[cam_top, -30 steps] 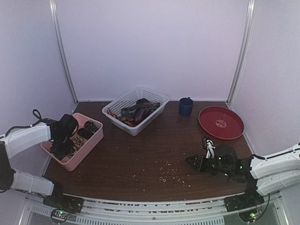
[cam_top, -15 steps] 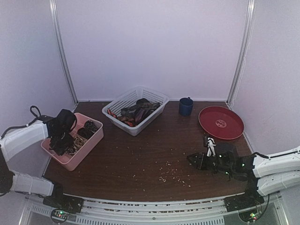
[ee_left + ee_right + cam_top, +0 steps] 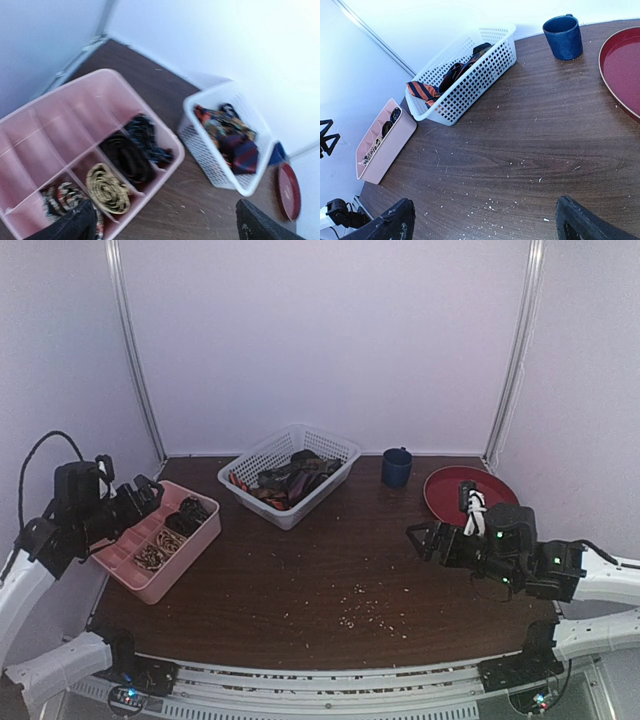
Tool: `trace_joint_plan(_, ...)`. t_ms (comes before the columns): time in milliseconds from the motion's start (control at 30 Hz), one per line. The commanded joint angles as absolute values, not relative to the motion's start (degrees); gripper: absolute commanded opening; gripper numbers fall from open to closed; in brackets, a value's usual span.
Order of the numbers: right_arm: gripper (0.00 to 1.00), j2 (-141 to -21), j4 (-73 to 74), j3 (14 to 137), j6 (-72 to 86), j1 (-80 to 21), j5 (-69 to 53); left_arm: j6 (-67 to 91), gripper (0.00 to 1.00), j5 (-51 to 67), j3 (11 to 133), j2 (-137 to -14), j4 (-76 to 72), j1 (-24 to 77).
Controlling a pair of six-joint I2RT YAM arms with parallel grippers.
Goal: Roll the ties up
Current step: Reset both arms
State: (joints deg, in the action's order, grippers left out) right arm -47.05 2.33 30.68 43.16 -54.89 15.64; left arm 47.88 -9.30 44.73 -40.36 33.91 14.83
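Loose ties (image 3: 290, 478) lie heaped in the white basket (image 3: 262, 502); the left wrist view shows them as red, dark and patterned ties (image 3: 232, 142), and one orange striped tie (image 3: 422, 91) lies inside the basket's left end. Several rolled ties sit in the pink tray (image 3: 190, 555): a tan one (image 3: 107, 187), a black one (image 3: 127, 157) and a dark patterned one (image 3: 147, 140). My left gripper (image 3: 140, 497) hovers open above the tray's left side, holding nothing (image 3: 165, 232). My right gripper (image 3: 425, 540) is open and empty above the bare table at the right (image 3: 485, 227).
A blue cup (image 3: 396, 467) and a red plate (image 3: 500, 502) stand at the back right. Pale crumbs (image 3: 360, 605) are scattered over the dark wooden table. White walls close in the left, back and right sides.
My left gripper has opened and lifted up and back from the pink tray. My right gripper has opened and risen off the table toward the red plate.
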Motion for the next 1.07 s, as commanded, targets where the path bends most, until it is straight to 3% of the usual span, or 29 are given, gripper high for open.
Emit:
trace_joint_plan(0,1.00,-46.05,11.00,36.22,42.16,-55.10,19.76,33.53,0.98,21.42,35.74,-34.16,11.19,14.80)
trace_joint_plan(200,1.00,-44.85,12.05,38.06,43.94,-55.07,20.03,34.62,0.98,31.39,29.94,-37.24,0.32,19.17)
trace_joint_plan(433,1.00,-45.28,12.77,38.91,44.69,-55.03,20.30,34.25,0.98,20.30,30.26,-40.30,-5.13,33.81)
trace_joint_plan(733,1.00,-44.14,17.43,45.19,41.94,-55.09,22.23,33.26,0.98,18.10,32.65,-36.10,-5.57,33.85)
trace_joint_plan(1033,1.00,-41.06,17.20,43.78,42.09,-55.08,22.77,33.74,0.98,14.86,33.31,-34.63,-3.02,33.90)
